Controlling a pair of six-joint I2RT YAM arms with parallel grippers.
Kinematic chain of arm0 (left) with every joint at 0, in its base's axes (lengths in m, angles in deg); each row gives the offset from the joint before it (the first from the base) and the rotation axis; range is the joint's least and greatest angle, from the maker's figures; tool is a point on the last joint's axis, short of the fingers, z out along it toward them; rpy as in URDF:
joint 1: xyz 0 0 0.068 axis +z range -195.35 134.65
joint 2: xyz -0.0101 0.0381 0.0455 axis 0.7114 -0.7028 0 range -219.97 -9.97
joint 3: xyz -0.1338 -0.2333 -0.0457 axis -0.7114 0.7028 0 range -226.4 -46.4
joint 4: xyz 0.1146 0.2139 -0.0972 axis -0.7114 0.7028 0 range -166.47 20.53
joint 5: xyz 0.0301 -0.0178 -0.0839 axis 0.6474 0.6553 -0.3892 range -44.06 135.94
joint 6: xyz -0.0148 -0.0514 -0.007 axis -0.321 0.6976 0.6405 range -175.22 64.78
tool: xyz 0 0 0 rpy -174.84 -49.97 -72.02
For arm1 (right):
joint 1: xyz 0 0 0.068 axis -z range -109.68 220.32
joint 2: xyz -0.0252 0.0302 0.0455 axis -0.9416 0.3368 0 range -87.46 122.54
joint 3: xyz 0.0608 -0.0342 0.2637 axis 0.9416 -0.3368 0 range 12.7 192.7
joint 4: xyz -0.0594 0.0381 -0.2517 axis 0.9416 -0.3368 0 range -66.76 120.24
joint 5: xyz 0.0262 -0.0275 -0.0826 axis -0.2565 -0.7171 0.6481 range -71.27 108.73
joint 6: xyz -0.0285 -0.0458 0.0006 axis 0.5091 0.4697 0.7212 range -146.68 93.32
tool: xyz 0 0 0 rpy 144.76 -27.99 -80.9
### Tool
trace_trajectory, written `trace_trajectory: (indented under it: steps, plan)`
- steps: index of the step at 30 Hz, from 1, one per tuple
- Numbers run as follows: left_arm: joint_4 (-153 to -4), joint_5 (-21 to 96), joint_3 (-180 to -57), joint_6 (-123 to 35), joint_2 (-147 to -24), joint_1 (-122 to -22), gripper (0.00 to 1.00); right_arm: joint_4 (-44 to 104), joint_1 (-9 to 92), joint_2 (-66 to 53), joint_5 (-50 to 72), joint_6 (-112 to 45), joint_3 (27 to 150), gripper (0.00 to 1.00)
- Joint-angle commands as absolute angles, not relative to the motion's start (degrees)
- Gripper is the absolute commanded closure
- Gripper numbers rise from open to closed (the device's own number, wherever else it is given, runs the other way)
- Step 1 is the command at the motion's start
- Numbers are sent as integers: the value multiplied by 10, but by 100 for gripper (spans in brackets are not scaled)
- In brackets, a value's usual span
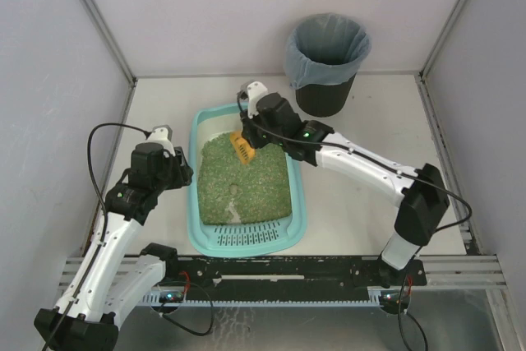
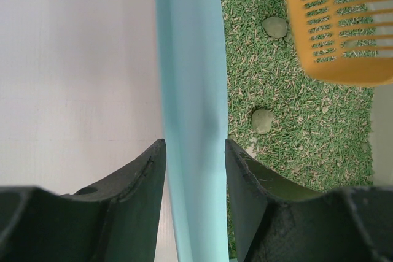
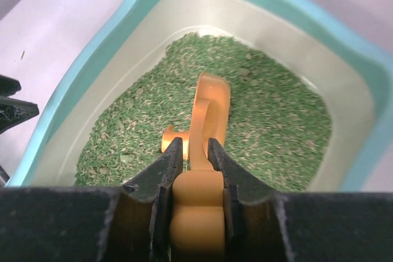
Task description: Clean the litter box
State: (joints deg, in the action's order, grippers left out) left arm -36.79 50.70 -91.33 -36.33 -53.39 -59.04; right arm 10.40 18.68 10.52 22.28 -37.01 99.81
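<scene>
The light-teal litter box (image 1: 197, 207) lies in the middle of the table, filled with green litter (image 1: 246, 178), its slotted grate (image 1: 246, 239) at the near end. My left gripper (image 1: 188, 172) is part open around the box's left rim (image 2: 191, 78), one finger outside and one inside. My right gripper (image 1: 256, 133) is shut on the handle of the orange slotted scoop (image 1: 243, 150) and holds it just over the litter at the far end of the box. In the left wrist view the scoop head (image 2: 344, 29) hangs near two grey clumps (image 2: 275, 27), (image 2: 263, 121). The right wrist view shows the scoop handle (image 3: 209, 99) between the fingers.
A black round bin (image 1: 327, 63) with a grey-blue bag stands at the back right, beyond the box. Grey walls close in the table on the left, back and right. Bare table shows on both sides of the box.
</scene>
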Motion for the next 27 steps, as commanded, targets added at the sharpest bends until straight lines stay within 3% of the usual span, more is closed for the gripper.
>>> trace_trajectory:
  steps: [1, 6, 15, 27]
  plan:
    - [-382, 503, -910, -365, -532, -586, 52, 127, 202, 34, 258, -387, 985, 100]
    - [-382, 501, -910, -365, -533, -586, 52, 92, 222, 18, 222, -402, 988, 100]
    - [-383, 498, -910, -366, -534, -586, 52, 64, 234, 59, -240, -361, 990, 100]
    - [-383, 498, -910, -366, -535, -586, 52, -195, 183, 203, -321, -118, 1117, 100]
